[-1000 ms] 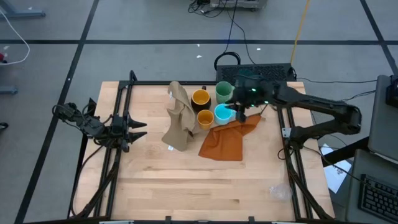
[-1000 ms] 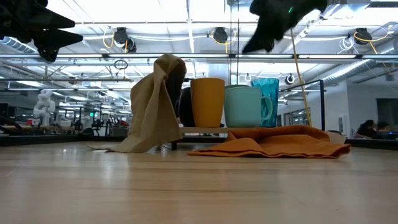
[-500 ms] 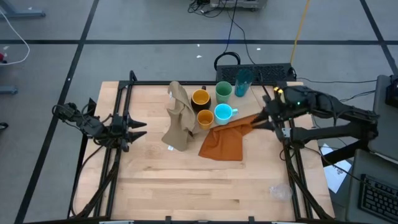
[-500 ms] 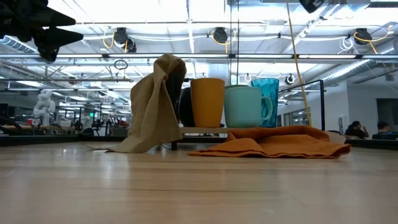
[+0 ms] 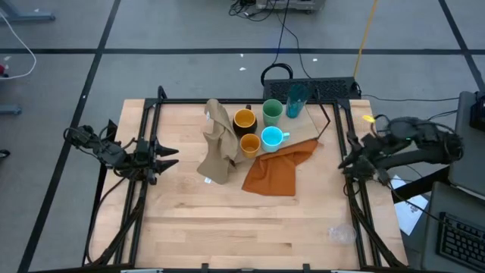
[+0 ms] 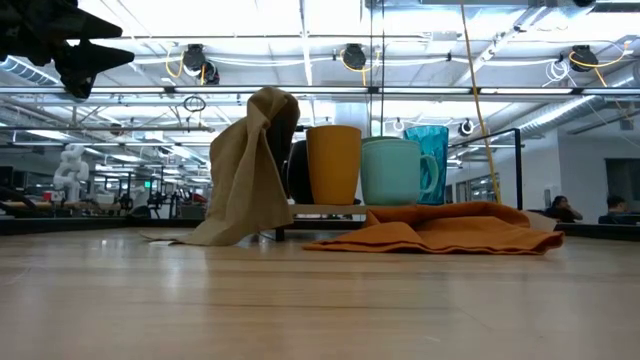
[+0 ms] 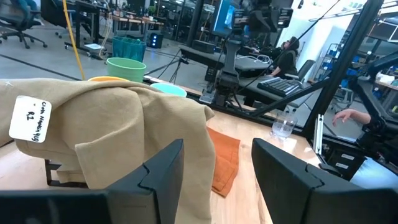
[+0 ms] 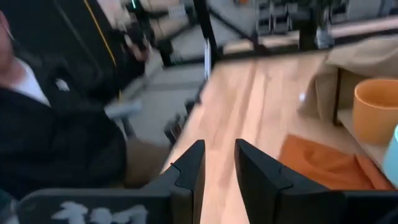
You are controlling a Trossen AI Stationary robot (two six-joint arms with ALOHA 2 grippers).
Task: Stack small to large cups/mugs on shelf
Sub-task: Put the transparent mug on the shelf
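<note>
Upright near the desk's far edge: tall teal tumbler (image 5: 296, 99), light green cup (image 5: 273, 112), yellow mug (image 5: 244, 120), small orange cup (image 5: 250, 144), bright cyan mug (image 5: 272, 137). Tiny clear glass (image 5: 340, 234) stands near the right front corner.
</note>
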